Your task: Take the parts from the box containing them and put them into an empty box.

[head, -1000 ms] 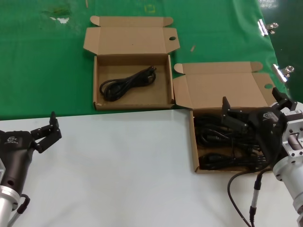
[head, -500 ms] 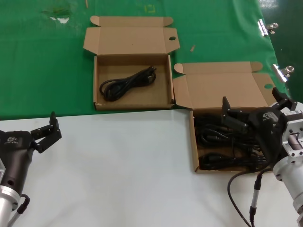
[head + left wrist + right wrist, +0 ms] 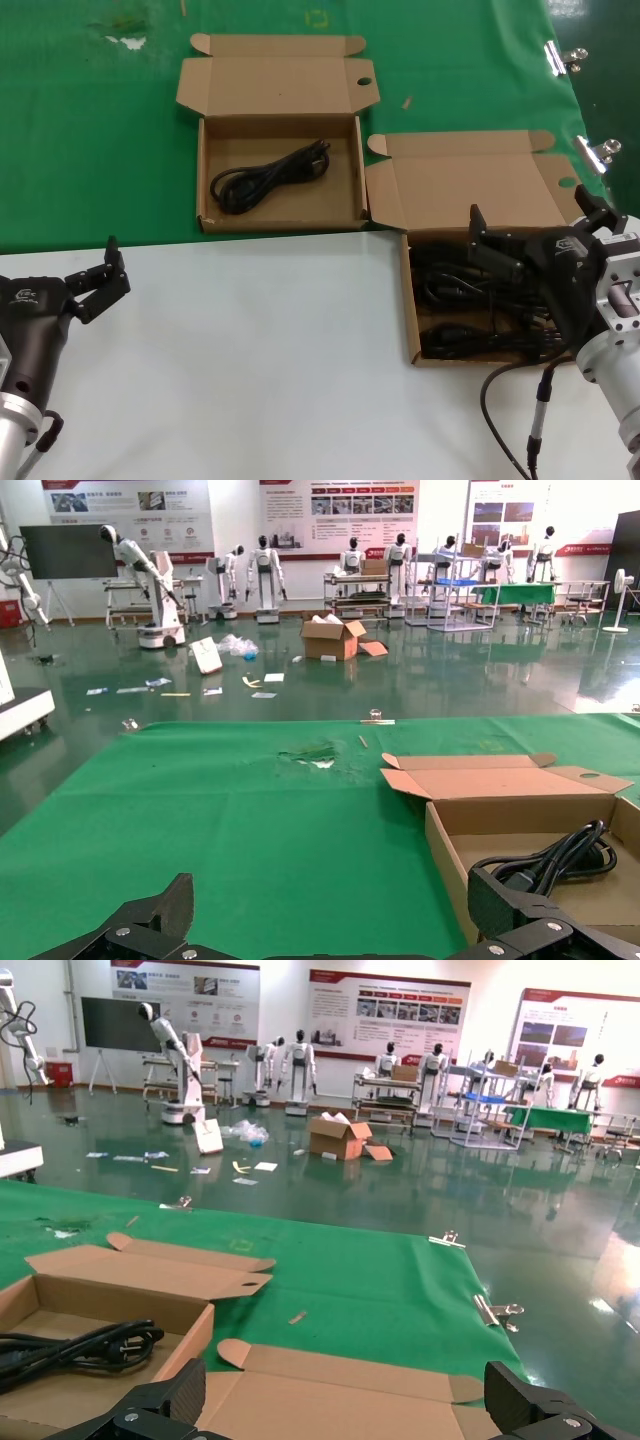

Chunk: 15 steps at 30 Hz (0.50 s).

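Note:
The box containing the parts (image 3: 410, 300) lies open at the right, where the green mat meets the white table, and holds several black power cords (image 3: 460, 300). My right gripper (image 3: 528, 207) hovers open over it; the right wrist view shows that gripper (image 3: 348, 1390) above the box's lid (image 3: 330, 1400). The other box (image 3: 201, 170) sits farther back on the mat with one coiled cord (image 3: 265, 178) in it, also seen as a cord (image 3: 550, 855) from the left wrist. My left gripper (image 3: 116, 266) hovers open at the near left, nothing between its fingers.
Metal clips (image 3: 565, 57) pin the green mat (image 3: 100, 130) at the right edge. The white table surface (image 3: 260, 350) spreads between my arms. My own thin black wire (image 3: 500, 395) loops by the right arm.

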Motion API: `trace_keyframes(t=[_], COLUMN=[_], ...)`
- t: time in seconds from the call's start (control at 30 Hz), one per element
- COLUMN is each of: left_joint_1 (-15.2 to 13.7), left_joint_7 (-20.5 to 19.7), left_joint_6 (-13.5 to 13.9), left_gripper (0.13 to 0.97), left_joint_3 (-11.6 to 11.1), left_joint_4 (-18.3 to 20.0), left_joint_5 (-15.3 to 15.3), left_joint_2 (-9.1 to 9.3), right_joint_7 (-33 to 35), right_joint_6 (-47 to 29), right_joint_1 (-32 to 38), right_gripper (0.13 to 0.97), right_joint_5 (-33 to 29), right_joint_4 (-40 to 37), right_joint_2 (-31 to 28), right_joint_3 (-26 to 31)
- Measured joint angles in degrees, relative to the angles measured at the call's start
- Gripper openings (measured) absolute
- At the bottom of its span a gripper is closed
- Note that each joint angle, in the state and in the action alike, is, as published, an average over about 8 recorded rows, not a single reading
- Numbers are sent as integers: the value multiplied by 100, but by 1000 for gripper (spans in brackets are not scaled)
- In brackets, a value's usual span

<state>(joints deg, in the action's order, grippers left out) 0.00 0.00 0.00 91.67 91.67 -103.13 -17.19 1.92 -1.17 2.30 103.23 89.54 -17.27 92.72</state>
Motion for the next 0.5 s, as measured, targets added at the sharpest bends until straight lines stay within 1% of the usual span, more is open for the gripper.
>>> trace_keyframes(t=[0.5], left_joint_1=[0], left_joint_7=[0], left_joint_6=[0], left_gripper=[966], left_joint_3=[0], left_joint_4=[0], left_joint_5=[0], left_joint_2=[0], right_joint_7=[0], right_joint_6=[0], right_joint_1=[0], right_gripper=[966], right_joint_5=[0], right_joint_4=[0], right_joint_2=[0], right_joint_3=[0])
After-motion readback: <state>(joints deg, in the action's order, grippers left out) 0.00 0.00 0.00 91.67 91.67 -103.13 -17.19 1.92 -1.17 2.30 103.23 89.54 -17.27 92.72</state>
